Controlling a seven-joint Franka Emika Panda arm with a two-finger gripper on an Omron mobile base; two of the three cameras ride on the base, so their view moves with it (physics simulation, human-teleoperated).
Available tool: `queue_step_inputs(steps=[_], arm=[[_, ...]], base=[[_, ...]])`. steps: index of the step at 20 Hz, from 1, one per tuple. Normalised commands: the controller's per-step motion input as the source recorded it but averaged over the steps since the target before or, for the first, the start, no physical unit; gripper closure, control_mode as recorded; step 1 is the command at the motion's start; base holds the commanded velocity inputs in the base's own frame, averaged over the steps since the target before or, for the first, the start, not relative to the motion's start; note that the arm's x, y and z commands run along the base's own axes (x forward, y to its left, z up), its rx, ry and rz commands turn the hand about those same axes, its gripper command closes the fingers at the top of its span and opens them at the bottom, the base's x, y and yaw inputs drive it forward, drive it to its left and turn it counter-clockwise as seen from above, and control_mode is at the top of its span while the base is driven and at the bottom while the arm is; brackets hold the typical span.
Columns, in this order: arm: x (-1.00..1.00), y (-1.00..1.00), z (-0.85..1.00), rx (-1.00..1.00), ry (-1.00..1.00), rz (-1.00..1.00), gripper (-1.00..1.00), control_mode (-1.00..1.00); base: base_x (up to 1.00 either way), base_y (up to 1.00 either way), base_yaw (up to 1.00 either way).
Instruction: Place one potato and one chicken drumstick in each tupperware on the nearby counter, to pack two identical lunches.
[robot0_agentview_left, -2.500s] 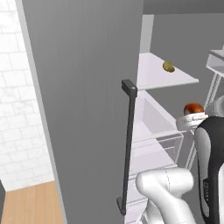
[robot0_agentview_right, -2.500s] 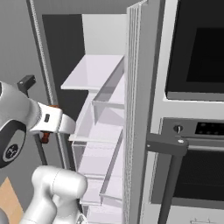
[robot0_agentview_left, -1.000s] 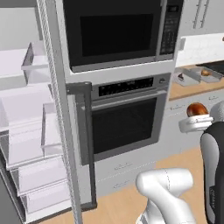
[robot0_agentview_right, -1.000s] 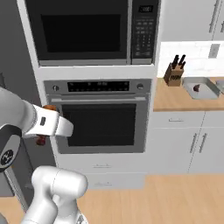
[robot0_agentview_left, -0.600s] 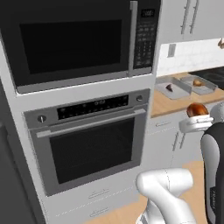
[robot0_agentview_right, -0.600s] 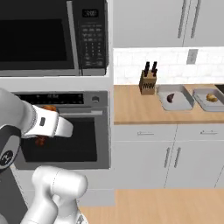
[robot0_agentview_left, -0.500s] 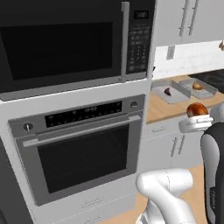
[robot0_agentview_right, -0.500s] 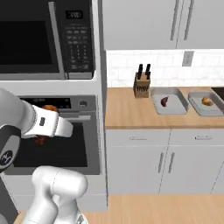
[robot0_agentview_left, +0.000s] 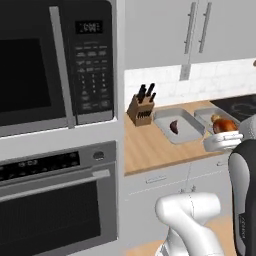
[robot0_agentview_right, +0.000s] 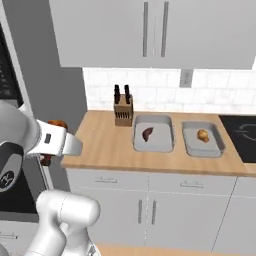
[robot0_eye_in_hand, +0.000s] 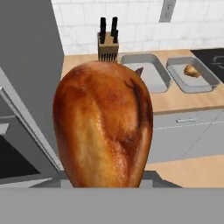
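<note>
My gripper (robot0_agentview_right: 50, 143) is shut on a chicken drumstick (robot0_eye_in_hand: 103, 131), an orange-brown club that hides the fingertips in the hand view. It also shows as the drumstick (robot0_agentview_left: 224, 125) above my hand (robot0_agentview_left: 223, 142). Two light-grey tupperware trays sit side by side on the wooden counter (robot0_agentview_right: 105, 142). The left tupperware (robot0_agentview_right: 153, 145) holds a dark reddish-brown potato (robot0_agentview_right: 148, 133). A yellower drumstick (robot0_agentview_right: 203, 135) lies in the right tupperware (robot0_agentview_right: 214, 148). The gripper hangs off the counter's left end, well short of both trays.
A knife block (robot0_agentview_right: 122, 110) stands to the left of the left tray against the tiled wall. A black cooktop (robot0_agentview_right: 243, 135) lies right of the trays. A microwave (robot0_agentview_left: 52, 65) and wall oven (robot0_agentview_left: 55, 200) fill the left. Grey drawers run under the counter.
The whole picture has swung from the open fridge past the oven to the counter, so the base has moved. The drumstick has stayed in the shut gripper throughout.
</note>
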Motion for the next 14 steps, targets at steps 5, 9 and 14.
queue_step_inputs(steps=[5,9,14], arm=[[0.00,0.00,0.00,0.00,0.00,0.00,1.00,1.00],[0.00,0.00,0.00,0.00,0.00,0.00,1.00,1.00],[0.15,0.00,-0.15,0.01,0.02,0.00,1.00,-1.00]], base=[[0.67,-1.00,0.28],[0.75,-0.93,0.27],[0.69,-0.15,0.07]])
